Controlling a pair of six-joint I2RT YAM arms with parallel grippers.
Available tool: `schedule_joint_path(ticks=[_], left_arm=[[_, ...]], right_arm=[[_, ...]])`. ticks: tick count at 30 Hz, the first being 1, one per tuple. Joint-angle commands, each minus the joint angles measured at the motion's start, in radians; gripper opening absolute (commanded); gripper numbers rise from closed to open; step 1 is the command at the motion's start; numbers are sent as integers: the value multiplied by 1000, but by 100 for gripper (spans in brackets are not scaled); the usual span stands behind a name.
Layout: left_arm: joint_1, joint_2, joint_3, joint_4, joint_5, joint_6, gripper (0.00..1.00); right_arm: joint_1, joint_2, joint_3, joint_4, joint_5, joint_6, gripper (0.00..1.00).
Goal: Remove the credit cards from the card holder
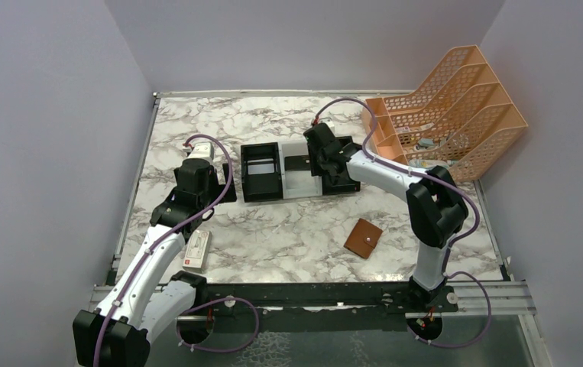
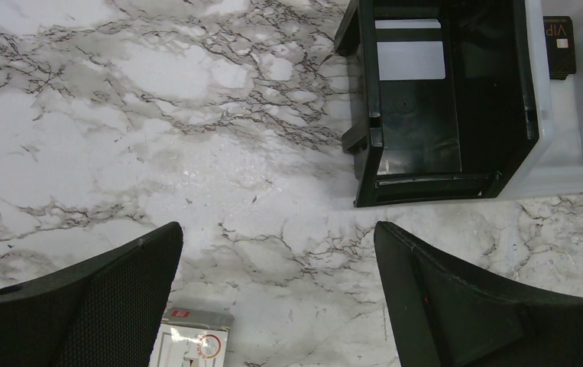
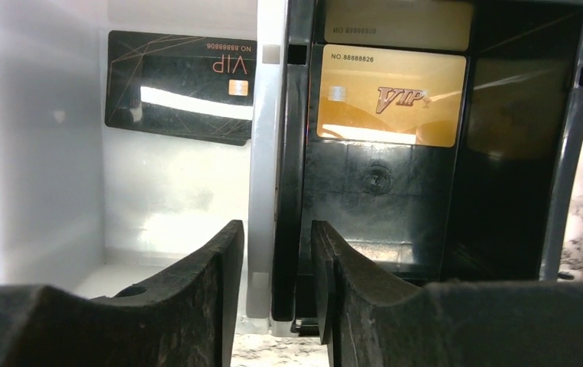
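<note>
Card holder (image 1: 363,238) lies shut on the marble (image 1: 273,229), well behind the right gripper (image 3: 275,228), near that arm's base. That gripper's fingers (image 3: 196,306) hang almost together over the divider (image 3: 260,138) of the tray (image 3: 43,191); whether they pinch it, I cannot tell. The left gripper (image 2: 276,237) gapes wide, a pale credit card (image 2: 410,60) in the compartment ahead.
</note>
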Motion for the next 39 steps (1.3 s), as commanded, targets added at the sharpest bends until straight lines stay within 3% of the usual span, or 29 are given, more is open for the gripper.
schedule_joint_path(ticks=[1,8,12,13,17,20,23,26,30,34,39], left_arm=[[7,-9,5,6,-16,8,99],[7,-59,-6,12,-40,4,99],[7,-50,3,11,-12,6,99],[7,-50,13,13,7,6,99],[9,-74,22,26,96,11,99],[10,-107,14,53,186,33,99],[13,-121,4,81,322,67,99],[14,-105,-1,77,315,58,99],[15,-75,3,61,266,57,99],[15,-57,-2,57,220,42,99],[16,-50,-1,54,211,42,99]], right_arm=[[-3,-44,27,-1,-15,-52,43],[-3,-130,20,8,-20,-73,63],[-3,-270,-50,24,54,-36,97],[-4,-314,-89,30,97,-5,99],[-9,-513,-291,40,264,132,99],[-18,-634,-412,20,179,132,99],[-18,-698,-494,-96,146,232,99],[-19,-733,-545,-296,132,430,100],[-18,-804,-668,-338,54,508,98],[-18,-840,-708,-429,44,633,87],[-18,-863,-762,-388,-12,682,80]])
